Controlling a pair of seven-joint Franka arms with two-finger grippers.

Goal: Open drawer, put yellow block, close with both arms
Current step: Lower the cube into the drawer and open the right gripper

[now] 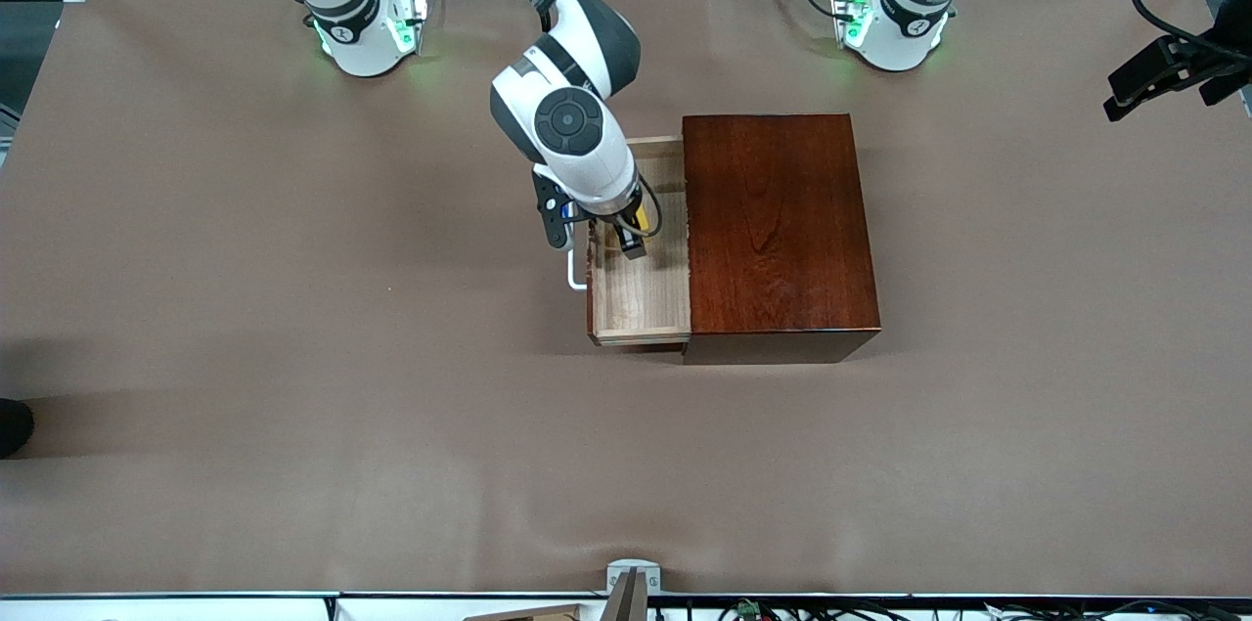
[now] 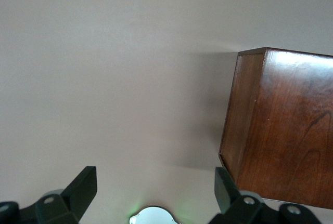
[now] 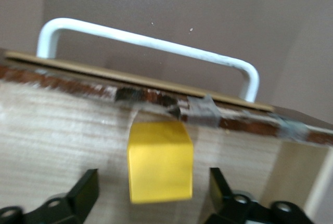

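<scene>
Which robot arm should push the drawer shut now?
Probably the right. Its claw is open over the drawer, the yellow block lies inside, and the white handle is beside it. The left claw waits up by the wooden box.

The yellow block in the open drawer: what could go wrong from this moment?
1. The yellow block sits in the drawer between the open fingers of the right gripper; lifting off at an angle might nudge it.
2. The gripper is inside the tray, close to the white handle and front panel, so it could catch there.
3. The left gripper waits off beside the wooden box; pushing with one arm alone might slide the box.
</scene>
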